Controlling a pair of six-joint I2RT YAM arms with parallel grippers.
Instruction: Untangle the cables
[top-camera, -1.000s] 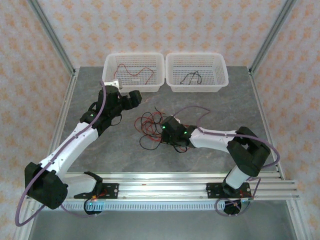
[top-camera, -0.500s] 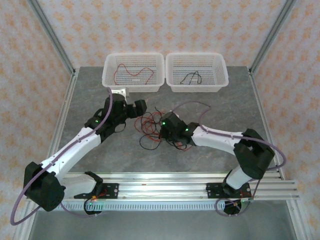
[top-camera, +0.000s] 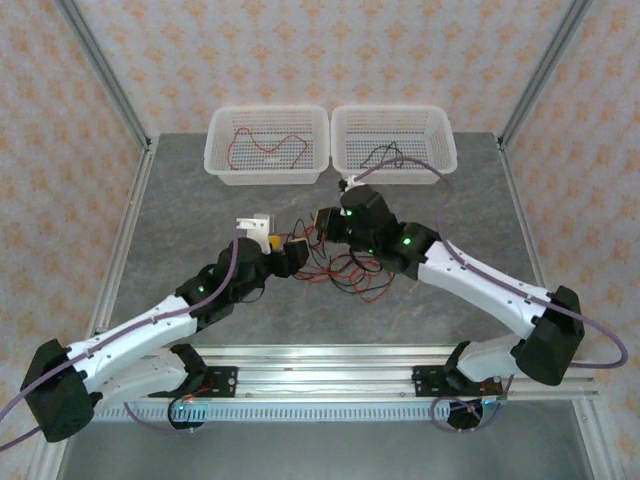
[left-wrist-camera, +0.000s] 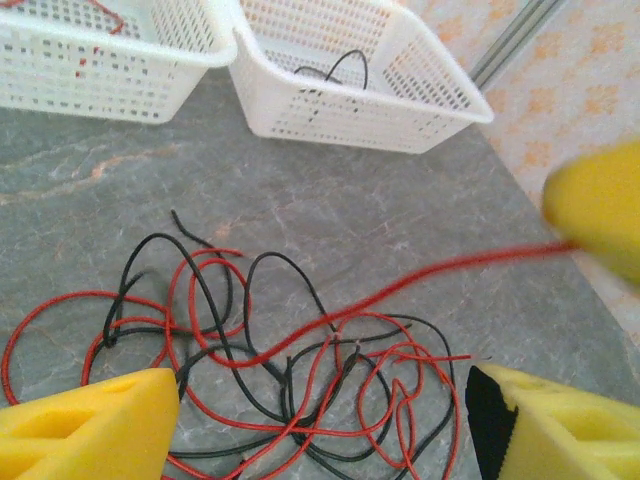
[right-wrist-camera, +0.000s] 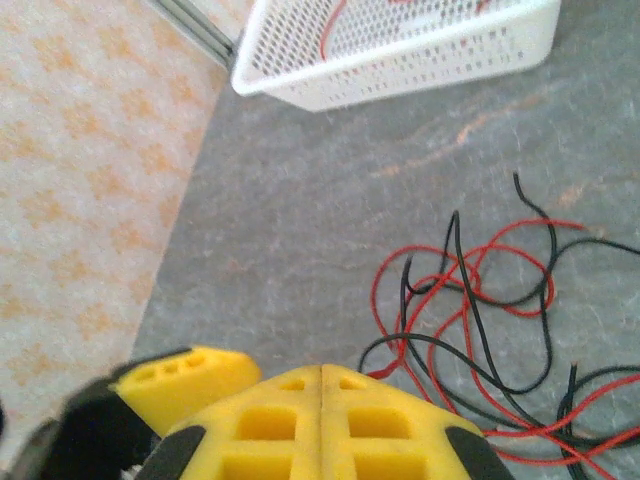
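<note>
Two thin wires already lay sorted: a red wire (top-camera: 270, 150) in the left white mesh basket (top-camera: 215, 160), a black wire (top-camera: 385, 155) in the right basket (top-camera: 447, 158). Most red and black cables (top-camera: 345, 272) lay knotted mid-desk (top-camera: 190, 200). The right claw (top-camera: 323, 224), reaching across, was clamped, apparently pinching a taut red strand (left-wrist-camera: 440, 268). The left claw (left-wrist-camera: 320, 420) hovered well above the desk beside the tangle, jaws wide, holding nothing.

We see white arm links (top-camera: 480, 285) with black joints (top-camera: 545, 345), purple-grey cables (top-camera: 235, 265) along them, green lights (top-camera: 405, 240), probably status LEDs, and yellow fingers (left-wrist-camera: 85, 420), slotted on top, with black pads (left-wrist-camera: 490, 420).
</note>
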